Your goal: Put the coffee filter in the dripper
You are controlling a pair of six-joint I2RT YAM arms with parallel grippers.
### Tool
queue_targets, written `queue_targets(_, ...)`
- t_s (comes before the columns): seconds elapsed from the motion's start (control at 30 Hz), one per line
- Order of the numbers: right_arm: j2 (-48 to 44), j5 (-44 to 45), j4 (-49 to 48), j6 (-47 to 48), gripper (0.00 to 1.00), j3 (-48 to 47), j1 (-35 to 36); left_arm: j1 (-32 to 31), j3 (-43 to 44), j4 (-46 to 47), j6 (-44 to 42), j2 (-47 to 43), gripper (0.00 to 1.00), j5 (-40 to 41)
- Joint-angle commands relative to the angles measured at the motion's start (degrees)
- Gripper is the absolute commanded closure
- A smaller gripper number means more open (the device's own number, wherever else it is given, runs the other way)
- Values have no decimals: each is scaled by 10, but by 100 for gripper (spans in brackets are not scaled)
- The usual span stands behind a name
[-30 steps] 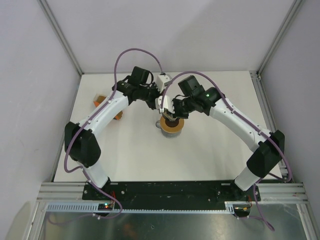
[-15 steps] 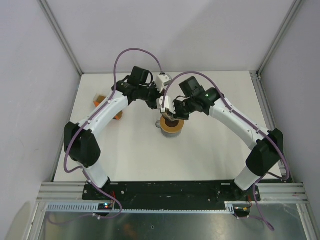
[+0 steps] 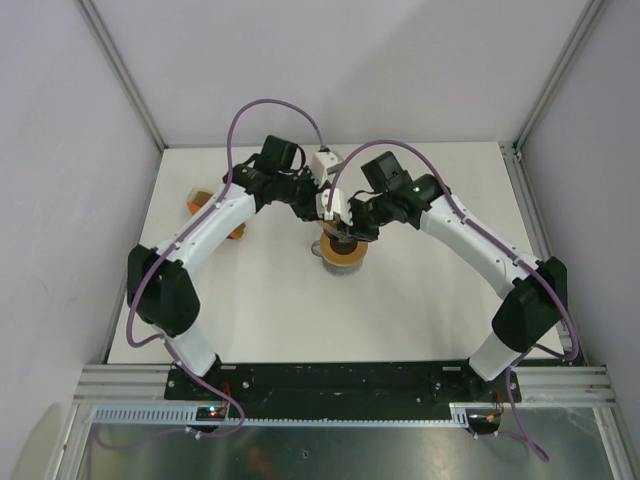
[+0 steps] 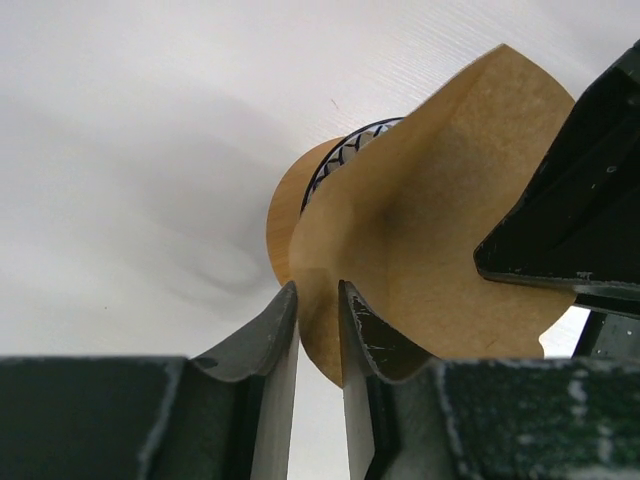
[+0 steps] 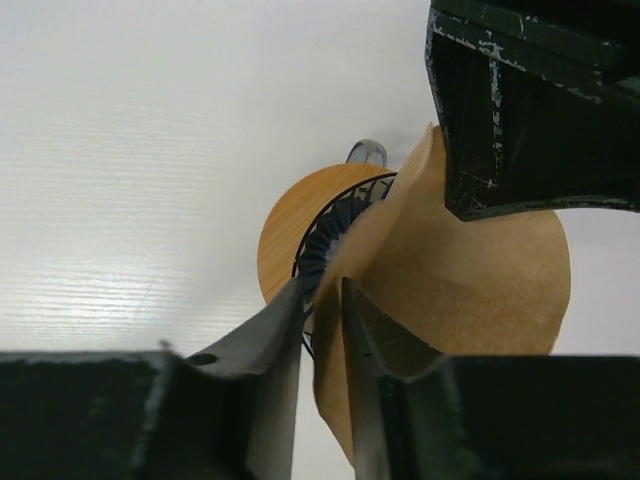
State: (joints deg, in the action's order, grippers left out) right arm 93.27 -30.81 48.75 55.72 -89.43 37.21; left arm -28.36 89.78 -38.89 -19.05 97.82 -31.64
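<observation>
Left wrist view is showing the left hand [image 4: 318, 295] with its two fingers standing a narrow gap apart, not pressed together, and the near edge of the coffee filter [image 4: 430, 220] is sitting in that gap; whether the pads are touching the paper is not clear. Right wrist view is showing the right hand [image 5: 322, 290] the same way, fingers slightly parted, with the filter's edge lying just beside the inner face of one finger and nothing being squeezed. Each hand's black finger is showing in the other's view, close against the far side of the filter. Filter is standing up as a light-brown fan over the dripper [image 5: 325, 240], its lower part going down at the blue ribbed rim; how deep it is seated is hidden. Dripper is sitting on the wooden ring [image 5: 290, 215], and a grey mug handle [image 5: 367, 152] is poking out behind it. Top external view is showing this stack mid-bench [image 3: 420, 300], under both hands. Count: two hands, one filter, one dripper, one wooden ring, one mug, plus an orange item [image 3: 199, 200] at the left, mostly hidden by the left arm.
</observation>
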Motion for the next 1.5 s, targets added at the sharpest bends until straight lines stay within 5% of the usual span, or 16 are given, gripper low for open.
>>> queue_targets(0.0,-24,-43,-16,-17,68,-21,-5,1,17,9,-10,-30,73,-10)
queue_targets(0.2,-65,-102,-43,-27,48,-13,-16,0,24,9,-17,-30,73,-9)
queue_targets(0.4,-100,-217,-99,-94,41,8,-68,-5,24,8,-21,-31,71,-6)
queue_targets(0.43,-106,-227,-142,-131,42,18,-80,-6,24,9,-21,-32,71,-5)
queue_targets(0.53,-110,-197,-250,-263,67,49,-105,-8,27,9,-21,-33,70,-5)
queue_targets(0.67,-85,-145,-258,-307,88,57,-109,-10,29,8,-20,-33,70,-5)
queue_targets(0.9,-50,-23,-211,-243,93,57,-50,-11,28,8,-20,-33,69,0)
queue_targets(1.47,29,41,-101,-161,96,39,-14,-10,54,1,-9,-34,61,16)
